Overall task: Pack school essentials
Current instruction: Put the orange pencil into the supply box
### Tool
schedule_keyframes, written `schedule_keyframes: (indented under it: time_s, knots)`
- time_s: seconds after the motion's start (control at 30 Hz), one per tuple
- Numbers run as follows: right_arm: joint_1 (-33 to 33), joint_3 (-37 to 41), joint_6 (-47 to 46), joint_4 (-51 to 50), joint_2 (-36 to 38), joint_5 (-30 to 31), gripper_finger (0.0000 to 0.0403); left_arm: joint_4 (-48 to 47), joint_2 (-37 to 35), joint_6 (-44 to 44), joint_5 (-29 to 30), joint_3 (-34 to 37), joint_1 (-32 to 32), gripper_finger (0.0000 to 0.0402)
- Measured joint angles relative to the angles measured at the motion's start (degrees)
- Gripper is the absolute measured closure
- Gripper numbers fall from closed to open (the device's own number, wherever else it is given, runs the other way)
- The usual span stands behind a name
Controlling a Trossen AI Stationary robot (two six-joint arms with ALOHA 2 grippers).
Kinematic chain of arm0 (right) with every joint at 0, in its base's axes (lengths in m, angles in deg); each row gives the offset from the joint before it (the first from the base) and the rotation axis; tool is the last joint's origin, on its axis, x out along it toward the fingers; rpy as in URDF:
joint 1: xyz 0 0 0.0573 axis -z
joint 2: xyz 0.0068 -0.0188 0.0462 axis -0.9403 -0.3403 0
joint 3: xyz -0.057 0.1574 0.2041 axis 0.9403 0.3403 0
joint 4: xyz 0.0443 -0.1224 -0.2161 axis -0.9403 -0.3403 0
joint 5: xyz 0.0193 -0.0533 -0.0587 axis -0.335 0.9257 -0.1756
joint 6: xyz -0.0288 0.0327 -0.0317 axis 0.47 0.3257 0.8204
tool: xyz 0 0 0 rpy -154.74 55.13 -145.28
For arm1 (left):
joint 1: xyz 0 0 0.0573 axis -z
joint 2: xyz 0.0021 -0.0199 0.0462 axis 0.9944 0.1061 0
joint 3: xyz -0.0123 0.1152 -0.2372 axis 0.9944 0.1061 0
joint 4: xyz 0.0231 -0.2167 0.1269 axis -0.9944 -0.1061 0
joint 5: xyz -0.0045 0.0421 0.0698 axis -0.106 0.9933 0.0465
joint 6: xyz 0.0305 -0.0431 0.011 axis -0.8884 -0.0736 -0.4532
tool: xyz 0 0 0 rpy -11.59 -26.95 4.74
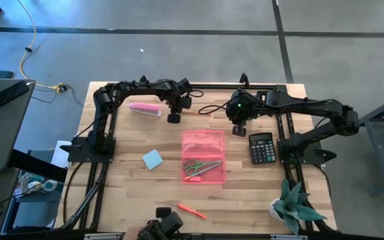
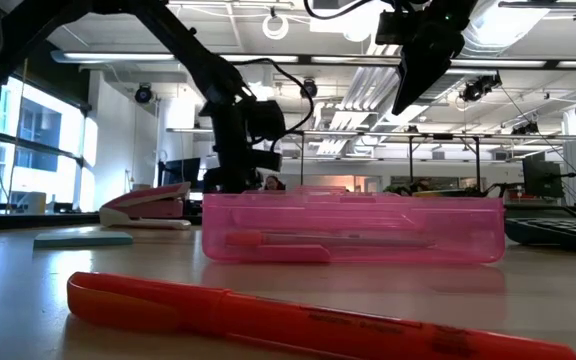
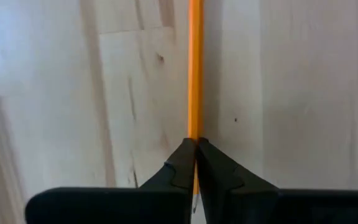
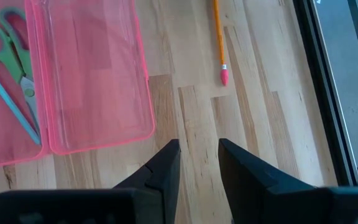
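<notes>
Right up against the low camera lies the orange-red pen [image 2: 298, 322] on the table [image 1: 245, 193], with my pink case [image 1: 203, 157] behind it, open, the green scissors [image 1: 201, 167] inside. My left gripper [image 3: 196, 163] is at the far edge, fingers pinched together just above the pencil [image 3: 195, 68]. My right gripper [image 4: 199, 163] hovers near the case's far end, fingers apart, nothing between them.

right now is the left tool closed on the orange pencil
No: in the left wrist view the left tool has its two dark fingers pressed together just above the thin orange pencil over the pale wooden table.
</notes>
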Motion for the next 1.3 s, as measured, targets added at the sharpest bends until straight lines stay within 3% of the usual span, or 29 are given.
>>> schedule_keyframes:
  time_s: [0.9,1.1,1.3]
  knots:
    - [0.0,0.0,-2.4,-0.1,0.0,0.0,0.0301,-4.5,-1.3,3.6,-0.2,-0.3,0.8,0.0401]
    - [0.0,0.0,-2.4,-0.1,0.0,0.0,0.0301,-8.3,-1.3,7.8,-3.2,-0.1,2.6,0.0401]
    - [0.0,0.0,-2.4,-0.1,0.0,0.0,0.0301,-7.9,-1.4,13.0,-1.7,3.5,6.0,0.0401]
